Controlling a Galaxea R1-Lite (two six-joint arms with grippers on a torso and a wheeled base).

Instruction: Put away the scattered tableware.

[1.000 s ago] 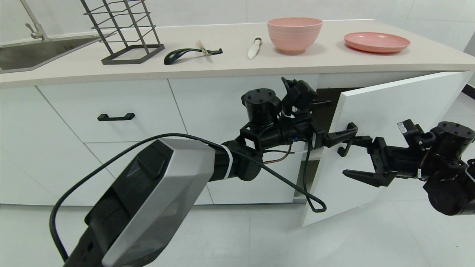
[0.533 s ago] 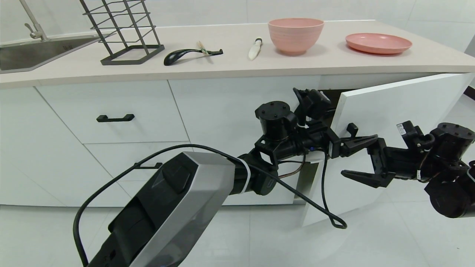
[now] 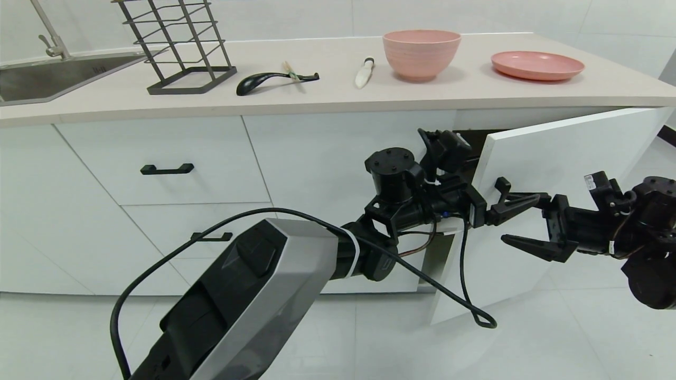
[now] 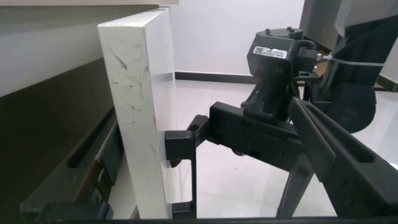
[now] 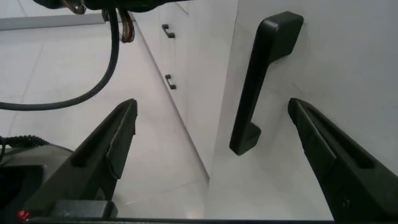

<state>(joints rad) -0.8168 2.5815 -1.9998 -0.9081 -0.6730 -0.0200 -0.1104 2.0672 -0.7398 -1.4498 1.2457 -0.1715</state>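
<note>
On the counter stand a pink bowl (image 3: 421, 53) and a pink plate (image 3: 537, 65). Further left lie a white-handled utensil (image 3: 363, 73), a black spoon (image 3: 266, 82) and chopsticks (image 3: 290, 70). Below the plate, a white cabinet door (image 3: 560, 163) stands partly open, with a black handle (image 3: 500, 185) (image 5: 261, 81). My left gripper (image 3: 477, 207) is open at the door's free edge (image 4: 138, 106). My right gripper (image 3: 499, 226) (image 5: 211, 106) is open just in front of the handle, its fingers (image 5: 102, 146) spread to either side without touching it.
A black wire dish rack (image 3: 182, 50) and a steel sink (image 3: 47, 79) are at the counter's left. Closed drawers with black handles (image 3: 166, 169) fill the cabinet front on the left. A loose cable (image 3: 465, 295) hangs from my left arm. White tiled floor lies below.
My left arm has swung right, bringing its gripper to the door's edge. The right gripper has drawn back slightly to the right. The head view has shifted a little.
</note>
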